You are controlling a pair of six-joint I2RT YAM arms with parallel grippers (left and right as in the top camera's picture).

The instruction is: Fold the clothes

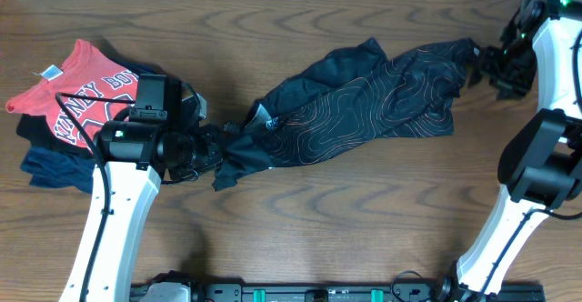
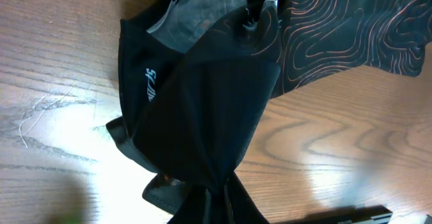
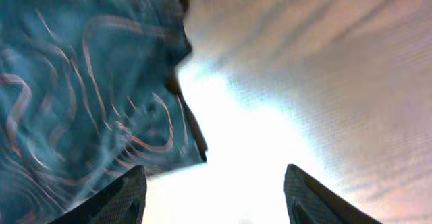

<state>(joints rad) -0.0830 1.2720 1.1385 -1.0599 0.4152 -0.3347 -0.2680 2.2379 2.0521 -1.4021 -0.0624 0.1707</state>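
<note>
Black slick jersey [image 1: 364, 106], just one (orange contour lines): left gripper [image 1: 216, 152] clamps its bunched end, right gripper [image 3: 214, 177] gapes alongside.

Fingers of left gripper [image 1: 216, 153] buried in bunched black slick jersey with orange contour lines [image 1: 364, 102]. Right wrist view blurred, glare-washed. Under red T-shirt [image 1: 77, 95], plain navy shirt [image 1: 50, 168] mostly covered.

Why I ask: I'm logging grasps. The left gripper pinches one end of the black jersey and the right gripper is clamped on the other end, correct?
Not quite. The right gripper is open, not clamped: the right wrist view shows its fingers apart with nothing between them, the black jersey beside them. The left gripper does pinch one end.
</note>
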